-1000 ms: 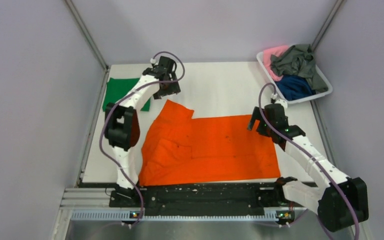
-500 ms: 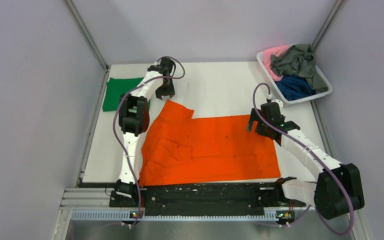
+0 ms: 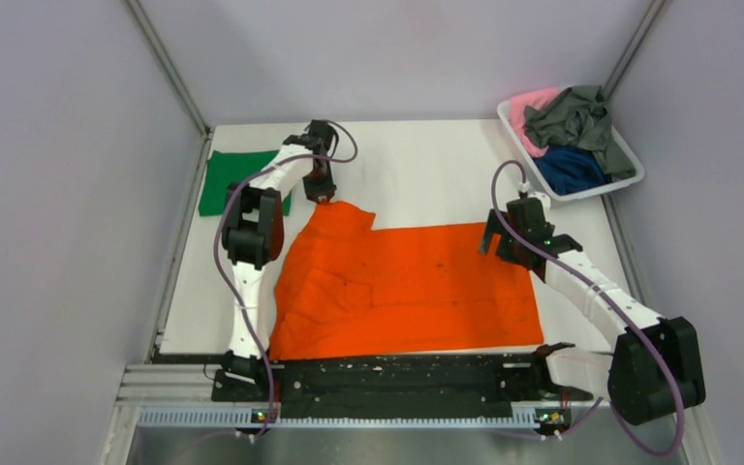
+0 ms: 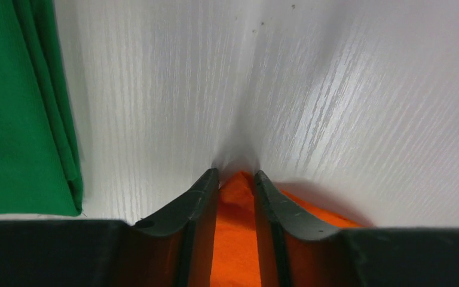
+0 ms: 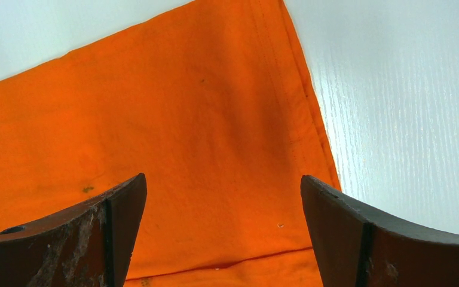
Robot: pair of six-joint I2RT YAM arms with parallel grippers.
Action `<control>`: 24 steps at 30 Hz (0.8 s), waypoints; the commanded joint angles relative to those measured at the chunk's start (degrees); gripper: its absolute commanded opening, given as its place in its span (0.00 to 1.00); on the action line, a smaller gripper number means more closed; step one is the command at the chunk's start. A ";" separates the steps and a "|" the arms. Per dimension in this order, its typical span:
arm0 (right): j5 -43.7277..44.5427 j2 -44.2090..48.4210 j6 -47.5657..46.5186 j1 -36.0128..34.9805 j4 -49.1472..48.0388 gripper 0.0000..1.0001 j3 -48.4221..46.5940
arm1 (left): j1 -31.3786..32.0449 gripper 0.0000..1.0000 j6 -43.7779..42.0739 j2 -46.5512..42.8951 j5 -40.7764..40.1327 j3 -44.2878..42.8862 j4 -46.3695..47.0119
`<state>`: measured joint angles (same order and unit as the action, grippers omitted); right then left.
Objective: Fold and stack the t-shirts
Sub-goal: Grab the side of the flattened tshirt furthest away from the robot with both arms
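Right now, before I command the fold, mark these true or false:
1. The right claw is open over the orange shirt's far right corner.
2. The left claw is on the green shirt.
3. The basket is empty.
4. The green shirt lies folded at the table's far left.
1. True. The right claw is wide open above that corner of the orange t-shirt.
2. False. The left claw is at the orange t-shirt's far left corner, with orange cloth between its fingers. The green t-shirt lies apart from it.
3. False. The basket holds pink cloth, grey-green cloth and navy cloth.
4. True. It lies folded at the far left of the table.
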<state>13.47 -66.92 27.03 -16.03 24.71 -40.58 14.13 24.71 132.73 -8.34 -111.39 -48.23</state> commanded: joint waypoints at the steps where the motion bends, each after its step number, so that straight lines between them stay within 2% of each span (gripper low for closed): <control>1: 1.45 -0.17 0.19 0.71 -2.13 0.99 -1.70 | 0.02 0.27 -0.20 -1.82 0.88 4.85 -0.88; 5: 1.67 -1.35 0.87 1.20 -3.25 0.99 -2.14 | 0.02 0.00 0.54 -1.67 1.57 4.74 -0.44; 12: 5.94 -9.80 1.08 3.77 -4.74 0.99 -8.71 | 0.02 0.00 1.39 -6.50 2.78 6.21 2.37; 16: 9.54 -19.65 -0.20 5.11 -4.77 0.97 -15.92 | 0.02 0.00 1.87 -12.93 4.50 12.03 7.24; 24: 10.37 -36.45 -1.66 6.59 -4.80 0.89 -28.92 | 0.02 0.00 3.04 -22.36 7.69 21.39 12.86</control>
<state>21.47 -98.37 26.55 -9.96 21.50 -64.31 14.09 26.55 116.73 -2.98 -92.55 -40.73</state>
